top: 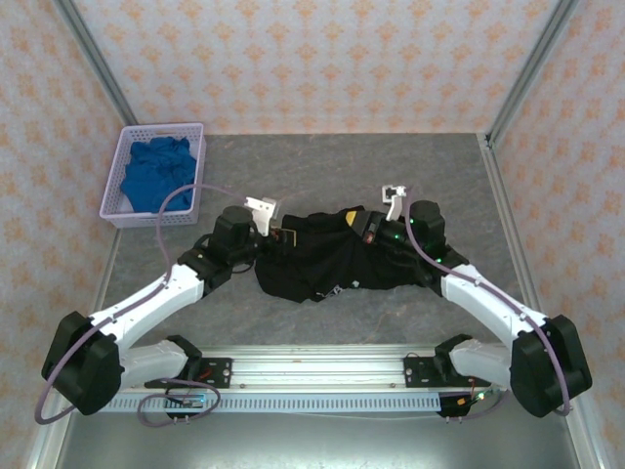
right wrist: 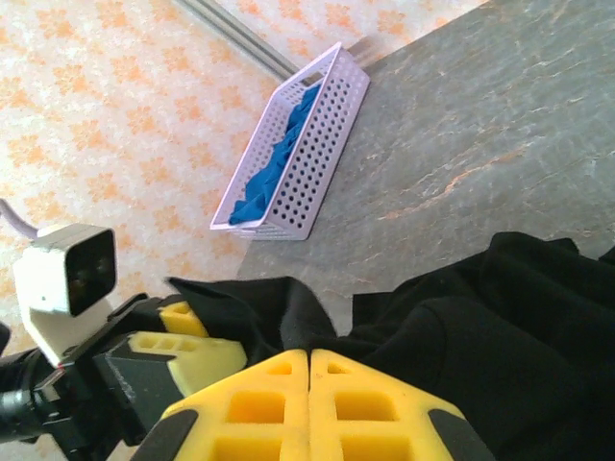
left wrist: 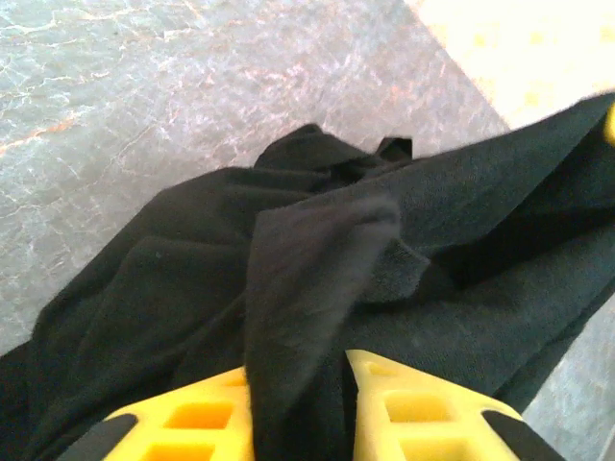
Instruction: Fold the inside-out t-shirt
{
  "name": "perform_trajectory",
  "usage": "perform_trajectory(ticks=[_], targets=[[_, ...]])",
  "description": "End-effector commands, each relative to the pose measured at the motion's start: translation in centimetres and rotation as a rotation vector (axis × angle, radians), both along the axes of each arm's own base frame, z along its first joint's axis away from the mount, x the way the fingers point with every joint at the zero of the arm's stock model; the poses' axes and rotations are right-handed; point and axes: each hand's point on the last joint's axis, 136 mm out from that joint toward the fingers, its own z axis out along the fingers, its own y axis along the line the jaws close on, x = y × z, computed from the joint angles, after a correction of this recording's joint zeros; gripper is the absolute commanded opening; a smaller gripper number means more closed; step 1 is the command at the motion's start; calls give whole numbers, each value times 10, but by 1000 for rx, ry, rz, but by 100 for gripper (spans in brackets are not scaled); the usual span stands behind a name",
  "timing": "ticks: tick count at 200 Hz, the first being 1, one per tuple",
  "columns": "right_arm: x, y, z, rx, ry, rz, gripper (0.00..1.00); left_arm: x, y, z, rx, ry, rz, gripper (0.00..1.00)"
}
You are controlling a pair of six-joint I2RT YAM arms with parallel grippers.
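Note:
The inside-out t-shirt (top: 332, 256) is a black, crumpled heap lying across the middle of the table between the two arms. My left gripper (top: 281, 236) is at its left end. In the left wrist view its jaws (left wrist: 296, 363) stand apart, with a fold of the black t-shirt (left wrist: 192, 269) running loosely through the gap. My right gripper (top: 368, 229) is at the shirt's upper right edge. In the right wrist view the right gripper (right wrist: 308, 351) has its yellow fingertips pressed together on a pinch of the black fabric (right wrist: 500, 327). The left gripper's yellow fingers (right wrist: 187, 353) show close beside it.
A lavender perforated basket (top: 161, 128) holding a bright blue cloth (top: 156, 174) stands at the back left corner, seen too as the basket (right wrist: 322, 144) in the right wrist view. Patterned walls and metal posts enclose the grey table (top: 391, 166).

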Motion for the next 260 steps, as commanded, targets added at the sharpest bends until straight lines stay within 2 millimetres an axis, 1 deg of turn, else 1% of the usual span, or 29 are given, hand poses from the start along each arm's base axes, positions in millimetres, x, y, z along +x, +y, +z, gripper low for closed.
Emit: perform_trajectory(ticks=[1, 17, 34, 48, 61, 76, 87, 107, 118, 146, 160, 180, 201, 222, 237, 246, 260], targets=[[-12, 8, 15, 25, -89, 88, 0, -9, 9, -9, 33, 18, 9, 40], [-19, 9, 9, -17, -107, 128, 0, -15, 15, 4, 11, -26, 23, 54], [-26, 9, 5, -50, -130, 161, 0, -18, 19, 24, -12, -96, 41, 64], [-31, 9, 3, -64, -138, 184, 0, -17, 17, 33, 2, -132, 34, 69], [-35, 9, -2, -80, -134, 198, 0, -13, 8, 33, 44, -128, 0, 71], [-38, 6, -9, -100, -121, 195, 0, -4, -5, 22, 117, -92, -48, 72], [-40, 4, -13, -114, -117, 191, 0, 4, -12, 10, 158, -46, -58, 72], [-41, -1, -18, -138, -114, 166, 0, 14, -30, -4, 168, 40, -105, 72], [-41, -4, -20, -149, -114, 154, 0, 15, -37, -13, 178, 91, -129, 73], [-43, -7, -26, -165, -106, 142, 0, 14, -45, -40, 216, 200, -163, 75], [-43, -8, -28, -166, -107, 134, 0, 16, -52, -49, 218, 239, -187, 74], [-43, -10, -30, -168, -106, 123, 0, 16, -65, -56, 204, 284, -226, 67], [-42, -11, -29, -172, -113, 115, 0, 13, -76, -65, 201, 326, -263, 55], [-41, -12, -28, -178, -119, 106, 0, 11, -80, -73, 206, 361, -278, 38], [-39, -14, -28, -188, -123, 93, 0, 11, -80, -74, 208, 371, -281, 22], [-39, -16, -29, -198, -122, 82, 0, 11, -80, -71, 203, 366, -279, 13], [-38, -21, -31, -222, -125, 56, 0, 12, -81, -59, 176, 339, -280, 0]])
